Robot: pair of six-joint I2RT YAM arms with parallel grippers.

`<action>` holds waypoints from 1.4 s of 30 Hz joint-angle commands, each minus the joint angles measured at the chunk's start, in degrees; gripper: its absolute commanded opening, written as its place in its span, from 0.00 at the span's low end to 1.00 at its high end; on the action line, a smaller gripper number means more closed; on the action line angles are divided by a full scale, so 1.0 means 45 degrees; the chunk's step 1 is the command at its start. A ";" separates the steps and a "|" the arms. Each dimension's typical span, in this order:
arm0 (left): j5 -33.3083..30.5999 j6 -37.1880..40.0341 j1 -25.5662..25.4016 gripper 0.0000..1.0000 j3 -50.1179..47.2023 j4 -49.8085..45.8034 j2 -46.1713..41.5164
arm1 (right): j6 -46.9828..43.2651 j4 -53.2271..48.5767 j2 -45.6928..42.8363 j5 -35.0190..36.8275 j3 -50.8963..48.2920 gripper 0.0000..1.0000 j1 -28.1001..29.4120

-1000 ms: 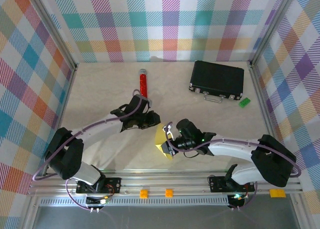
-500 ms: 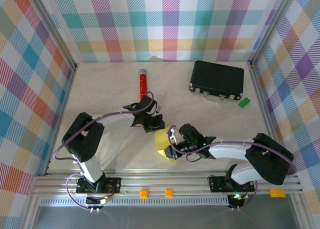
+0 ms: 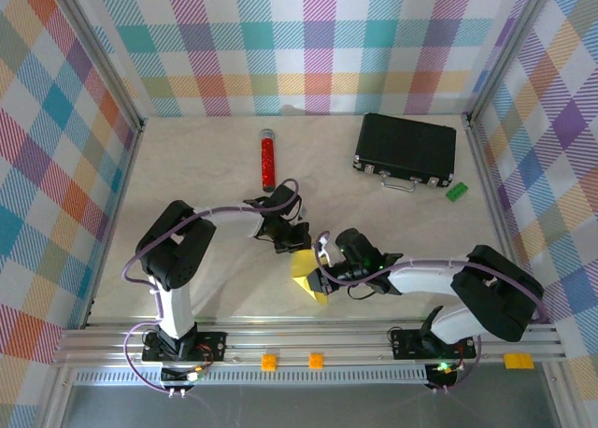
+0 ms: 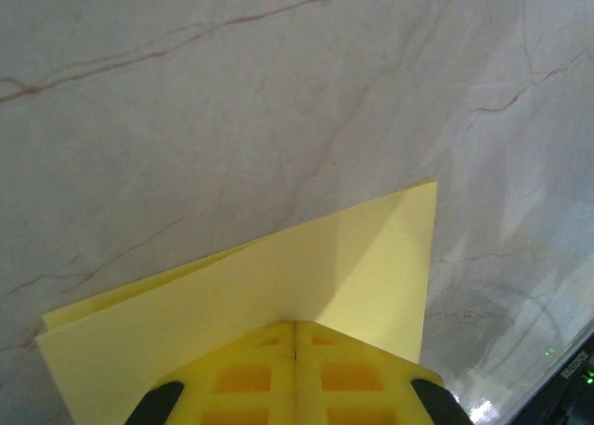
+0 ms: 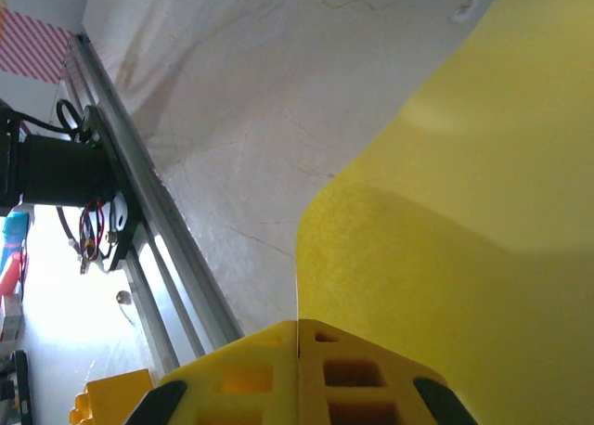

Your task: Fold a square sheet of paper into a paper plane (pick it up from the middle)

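Observation:
The square sheet of paper [image 3: 306,276] is bright yellow, folded and bent, near the front middle of the table. My right gripper [image 3: 323,264] is shut on its right side; in the right wrist view the paper [image 5: 464,212] curves out from the seam of the closed yellow fingers [image 5: 251,369]. My left gripper [image 3: 291,246] is shut, with its tips against the sheet's far corner. In the left wrist view the folded sheet [image 4: 278,276] shows two layers past the closed fingertips [image 4: 241,374]. Whether paper sits between the left jaws I cannot tell.
A red cylinder [image 3: 267,161] lies at the back, left of centre. A black case [image 3: 405,150] sits at the back right with a small green block [image 3: 456,192] beside it. The metal rail [image 3: 308,339] runs along the near edge, close to the paper.
My left gripper has moved toward the near right, onto the sheet's far corner, and closed. The right gripper has kept its hold, and the paper has shifted only slightly.

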 commanded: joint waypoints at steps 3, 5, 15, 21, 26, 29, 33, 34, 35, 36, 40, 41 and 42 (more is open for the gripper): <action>-0.0294 0.0458 -0.0181 0.00 0.0000 -0.0370 0.0522 | 0.0223 0.0140 0.0343 -0.0253 0.0106 0.03 -0.0560; -0.0329 0.0461 -0.0174 0.00 0.0020 -0.0374 0.0513 | 0.0223 0.0014 0.0496 -0.0186 0.0125 0.03 -0.0764; -0.0449 0.0403 -0.0174 0.00 0.0020 -0.0363 0.0385 | 0.0410 -0.0161 0.0537 0.0570 -0.0115 0.03 -0.1086; -0.0489 0.0383 -0.0171 0.00 0.0036 -0.0370 0.0348 | 0.0327 -0.0476 0.0513 0.0734 -0.0131 0.03 -0.1086; -0.0528 0.0376 -0.0174 0.00 0.0020 -0.0363 0.0319 | 0.0440 -0.0484 0.0491 0.0967 -0.0304 0.03 -0.1086; -0.0557 0.0365 -0.0170 0.00 0.0010 -0.0371 0.0309 | 0.0487 -0.0391 0.0462 0.0987 -0.0400 0.03 -0.1082; -0.0548 0.0370 -0.0170 0.00 0.0001 -0.0785 0.0251 | 0.0539 -0.0333 0.0446 0.0973 -0.0527 0.03 -0.1086; -0.0544 0.0380 -0.0178 0.00 -0.0019 -0.0771 0.0247 | 0.0590 -0.0255 0.0428 0.0942 -0.0570 0.03 -0.1071; -0.0538 0.0366 -0.0171 0.00 -0.0019 -0.0733 0.0229 | 0.0615 -0.0178 0.0434 0.0893 -0.0602 0.03 -0.1081; -0.0548 0.0356 -0.0181 0.00 -0.0019 -0.0743 0.0241 | 0.0625 -0.0152 0.0435 0.0825 -0.0612 0.03 -0.1084; -0.0538 0.0363 -0.0170 0.00 0.0031 -0.0727 0.0257 | 0.0617 -0.0157 0.0412 0.0713 -0.0497 0.04 -0.1086; -0.0531 0.0362 -0.0177 0.00 0.0020 -0.0756 0.0246 | 0.0597 -0.0166 0.0415 0.0749 -0.0449 0.04 -0.1086; -0.0528 0.0347 -0.0161 0.00 0.0020 -0.0766 0.0245 | 0.0570 -0.0219 0.0420 0.0787 -0.0408 0.04 -0.1085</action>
